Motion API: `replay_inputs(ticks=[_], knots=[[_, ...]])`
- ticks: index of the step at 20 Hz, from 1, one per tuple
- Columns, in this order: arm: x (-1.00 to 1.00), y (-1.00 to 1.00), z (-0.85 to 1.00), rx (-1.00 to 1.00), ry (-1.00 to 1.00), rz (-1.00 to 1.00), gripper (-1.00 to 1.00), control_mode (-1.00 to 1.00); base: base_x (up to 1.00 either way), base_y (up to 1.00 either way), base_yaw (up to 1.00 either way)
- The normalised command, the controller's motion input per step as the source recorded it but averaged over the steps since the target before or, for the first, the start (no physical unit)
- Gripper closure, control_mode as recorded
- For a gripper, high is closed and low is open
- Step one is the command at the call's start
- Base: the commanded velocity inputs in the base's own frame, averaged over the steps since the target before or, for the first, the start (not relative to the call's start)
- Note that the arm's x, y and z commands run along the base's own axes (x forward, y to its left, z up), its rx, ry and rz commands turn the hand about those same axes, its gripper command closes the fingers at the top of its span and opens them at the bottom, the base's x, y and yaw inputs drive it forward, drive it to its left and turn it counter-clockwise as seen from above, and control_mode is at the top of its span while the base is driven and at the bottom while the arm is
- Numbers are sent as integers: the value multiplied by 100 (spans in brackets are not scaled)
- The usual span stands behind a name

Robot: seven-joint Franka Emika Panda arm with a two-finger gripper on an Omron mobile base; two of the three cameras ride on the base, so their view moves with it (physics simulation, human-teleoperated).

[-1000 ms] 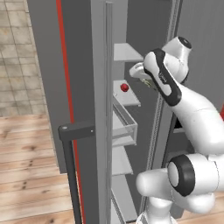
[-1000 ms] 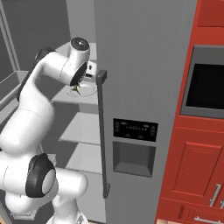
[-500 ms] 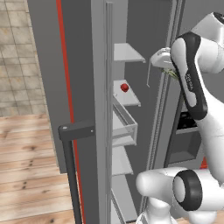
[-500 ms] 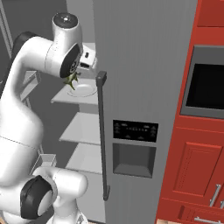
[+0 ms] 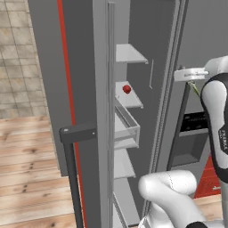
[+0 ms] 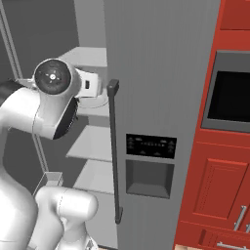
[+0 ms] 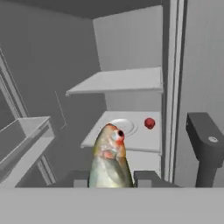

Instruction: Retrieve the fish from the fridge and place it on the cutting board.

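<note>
The small greenish-grey fish (image 7: 109, 159) with an orange head is clamped head-out between the two dark fingertips of the gripper (image 7: 110, 178). Since a second ago the white arm has drawn the fish out of the tall grey double-door fridge (image 6: 161, 73), away from the pale shelf. The small red ball (image 5: 127, 89) remains on that shelf.

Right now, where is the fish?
The fish is clamped in the gripper at the bottom centre of the hand view, out in front of the fridge shelves, with the small red ball beyond it.
</note>
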Motion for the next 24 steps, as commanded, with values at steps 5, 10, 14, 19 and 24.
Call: replay_inputs(ticks=[5,10,14,19,24], knots=[[-11,0,0,0,-24,1,100,-100,0,0,0],[-51,-3,0,0,-13,0,100,-100,0,0,0],[-45,-1,-1,0,-7,0,100,-100,0,0,0],[-65,-9,-4,0,0,0,100,-100,0,0,0],[-38,-1,0,0,-3,0,100,-100,0,0,0]])
